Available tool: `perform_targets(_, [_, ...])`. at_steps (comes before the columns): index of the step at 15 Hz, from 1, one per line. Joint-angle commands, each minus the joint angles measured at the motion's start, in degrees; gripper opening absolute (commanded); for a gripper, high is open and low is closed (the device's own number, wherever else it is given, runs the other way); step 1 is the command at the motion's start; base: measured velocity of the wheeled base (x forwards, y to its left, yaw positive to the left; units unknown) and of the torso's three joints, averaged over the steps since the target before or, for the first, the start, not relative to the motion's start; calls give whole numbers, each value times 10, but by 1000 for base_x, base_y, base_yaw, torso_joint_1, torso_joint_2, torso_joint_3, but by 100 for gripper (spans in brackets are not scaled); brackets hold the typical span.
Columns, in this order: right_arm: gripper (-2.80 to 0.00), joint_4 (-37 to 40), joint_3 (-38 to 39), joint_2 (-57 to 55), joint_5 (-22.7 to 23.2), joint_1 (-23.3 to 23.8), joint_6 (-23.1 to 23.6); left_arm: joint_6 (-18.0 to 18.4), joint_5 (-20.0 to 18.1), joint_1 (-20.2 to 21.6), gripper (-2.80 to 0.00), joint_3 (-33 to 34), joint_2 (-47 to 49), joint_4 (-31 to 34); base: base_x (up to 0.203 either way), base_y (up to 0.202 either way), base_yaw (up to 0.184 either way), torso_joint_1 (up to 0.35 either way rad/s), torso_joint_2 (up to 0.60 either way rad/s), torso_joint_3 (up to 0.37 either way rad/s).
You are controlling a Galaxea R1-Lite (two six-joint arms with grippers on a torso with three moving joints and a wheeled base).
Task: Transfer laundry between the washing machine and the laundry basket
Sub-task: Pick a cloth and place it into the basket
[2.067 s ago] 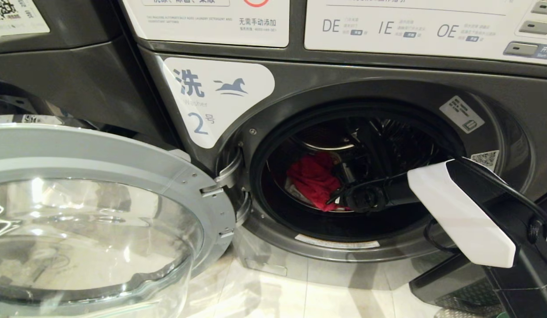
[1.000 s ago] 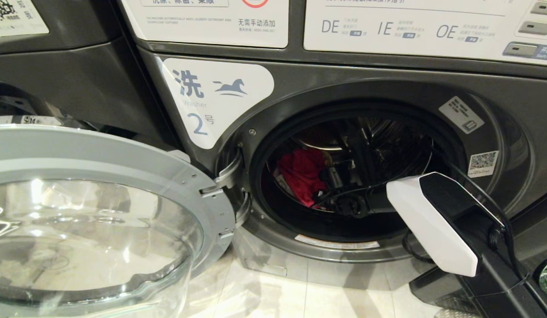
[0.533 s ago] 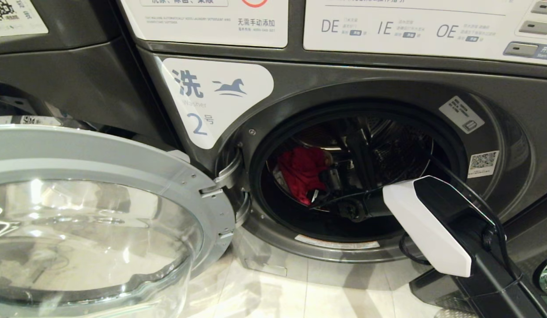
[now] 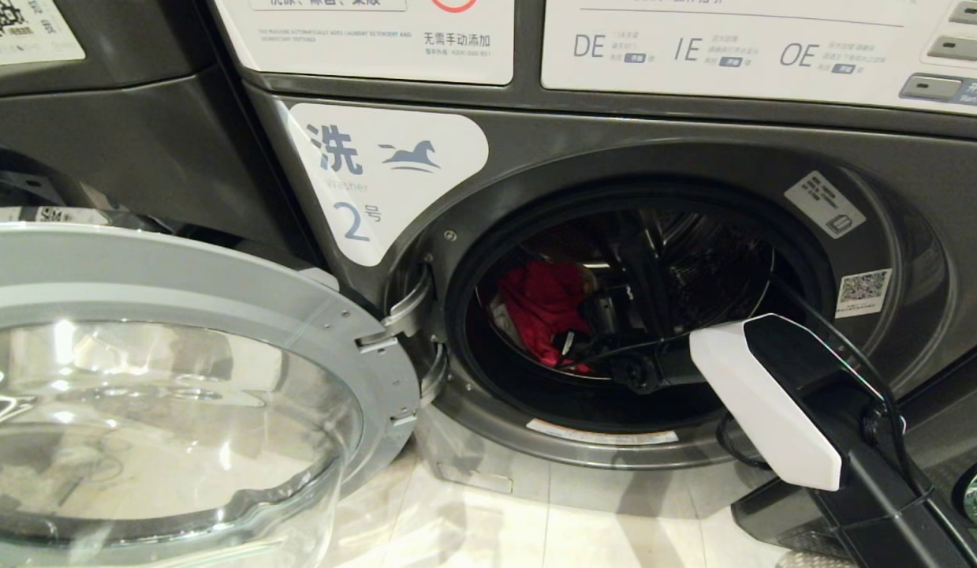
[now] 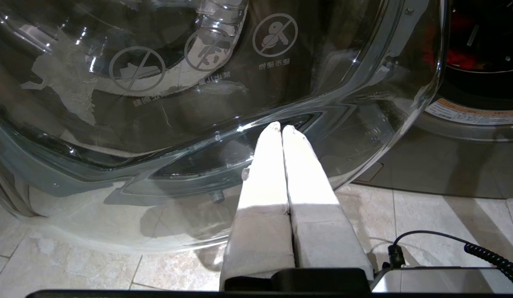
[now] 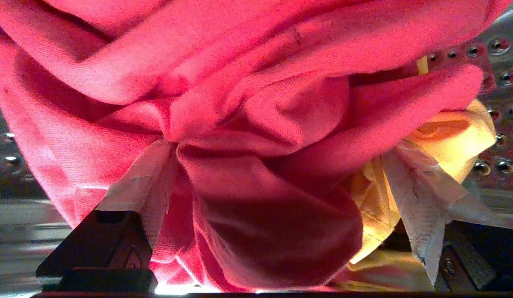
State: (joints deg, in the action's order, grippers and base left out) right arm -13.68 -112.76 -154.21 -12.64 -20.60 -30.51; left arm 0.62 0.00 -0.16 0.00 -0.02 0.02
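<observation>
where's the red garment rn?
Head view: crumpled red garment lies inside the washing machine drum, left part, with the open right gripper pushed into it.

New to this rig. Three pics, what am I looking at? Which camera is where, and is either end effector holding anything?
This is a wheeled robot with two arms, working at a dark grey front-loading washing machine whose round glass door hangs open on the left.

The wide picture comes from the robot's head. It shows the black-and-white right arm reaching into the steel drum toward a crumpled red cloth garment.

The other two pictures come from cameras on the wrists. In the right wrist view the right end effector stands wide open with red cloth bunched between its fingers and a pale yellow cloth beside it. It has not closed, so nothing is gripped yet.

In the left wrist view the left end effector is shut and empty, parked low beside the glass door above the beige tiled floor.
</observation>
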Motion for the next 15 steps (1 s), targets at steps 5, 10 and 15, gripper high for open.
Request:
perform_targets(5, [0, -22, 0, -5, -2, 5, 32, 0, 0, 1, -280, 0, -1, 0, 0, 0, 0, 0, 0, 0])
perform_targets(10, [-280, -21, 0, -9, 0, 5, 32, 0, 0, 1, -280, 0, -1, 0, 0, 0, 0, 0, 0, 0])
perform_targets(15, [-280, -22, 0, -9, 2, 5, 33, 0, 0, 0, -280, 0, -1, 1, 0, 0, 0, 0, 0, 0])
